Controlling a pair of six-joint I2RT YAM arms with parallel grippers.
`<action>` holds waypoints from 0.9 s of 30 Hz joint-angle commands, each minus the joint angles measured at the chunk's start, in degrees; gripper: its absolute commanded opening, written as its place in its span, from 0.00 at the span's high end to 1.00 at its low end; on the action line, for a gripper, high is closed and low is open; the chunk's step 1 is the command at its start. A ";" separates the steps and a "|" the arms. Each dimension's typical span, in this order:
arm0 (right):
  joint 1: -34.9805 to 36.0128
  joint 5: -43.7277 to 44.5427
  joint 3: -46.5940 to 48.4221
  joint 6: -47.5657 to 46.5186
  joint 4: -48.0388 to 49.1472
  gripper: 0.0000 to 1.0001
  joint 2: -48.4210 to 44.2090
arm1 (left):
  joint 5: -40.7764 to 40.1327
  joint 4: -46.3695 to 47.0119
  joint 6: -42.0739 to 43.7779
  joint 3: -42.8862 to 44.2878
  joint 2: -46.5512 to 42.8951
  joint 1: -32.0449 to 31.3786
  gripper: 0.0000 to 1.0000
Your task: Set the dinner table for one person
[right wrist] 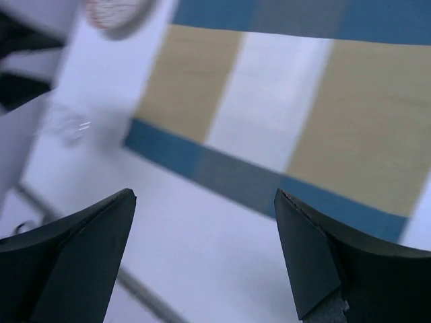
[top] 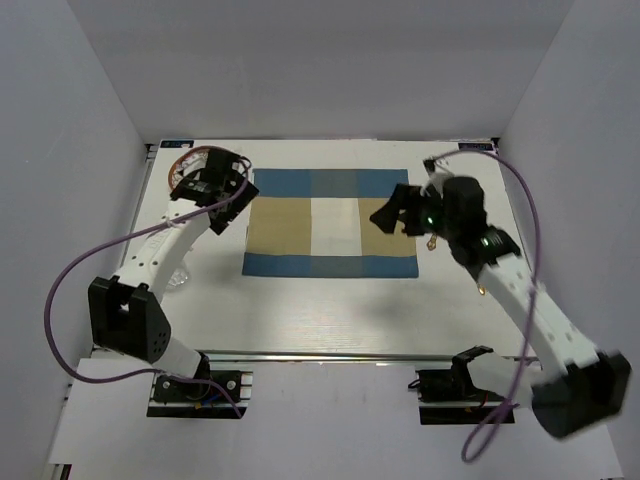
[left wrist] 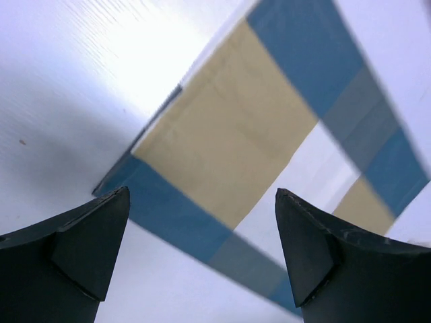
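We read the dinner table as a stiff, heavy, smooth white top that fills the workspace. It is nothing to grasp, only a surface to set things on, and things may slide on it. From its centre, what looks like a clear glass stands at eight o'clock. The checked placemat lies in the middle. The left gripper at nine and the right gripper at three both gape wide, holding nothing. The patterned plate at eleven looks fragile, so we would take it by the rim.
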 commanded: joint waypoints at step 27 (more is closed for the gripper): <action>1.12 -39.65 -16.18 10.34 -0.13 0.11 -52.21 | 11.44 23.16 -10.90 3.86 23.17 26.19 0.03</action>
